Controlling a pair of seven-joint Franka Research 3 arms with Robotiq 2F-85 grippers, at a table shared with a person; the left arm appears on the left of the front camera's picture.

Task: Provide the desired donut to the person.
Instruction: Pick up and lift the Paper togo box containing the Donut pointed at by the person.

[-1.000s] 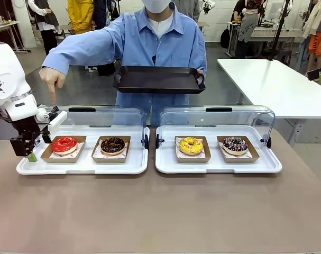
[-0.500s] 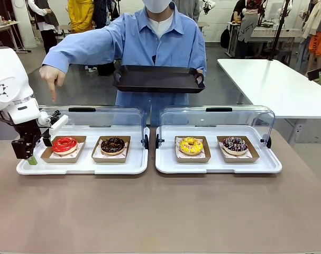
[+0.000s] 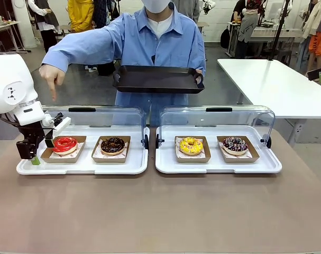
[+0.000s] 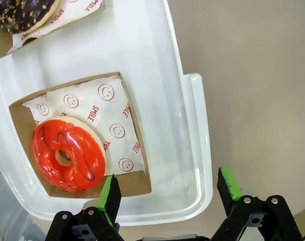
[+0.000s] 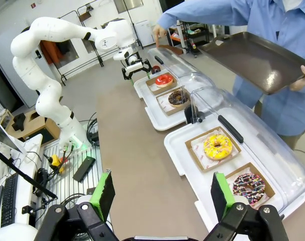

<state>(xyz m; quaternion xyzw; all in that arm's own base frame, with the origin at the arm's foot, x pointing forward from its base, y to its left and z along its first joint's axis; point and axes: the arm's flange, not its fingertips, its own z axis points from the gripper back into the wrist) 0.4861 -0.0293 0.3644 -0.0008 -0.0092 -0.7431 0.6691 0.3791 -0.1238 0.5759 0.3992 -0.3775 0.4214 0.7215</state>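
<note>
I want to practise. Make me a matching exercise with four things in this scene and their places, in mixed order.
1. red donut
2. chocolate donut
3. yellow donut
4. black tray

a. in the person's hand
b. right white tray
c. closest to the open left gripper
d. left white tray, right-hand box

Pairs: 1-c, 2-d, 3-b, 4-a.
</note>
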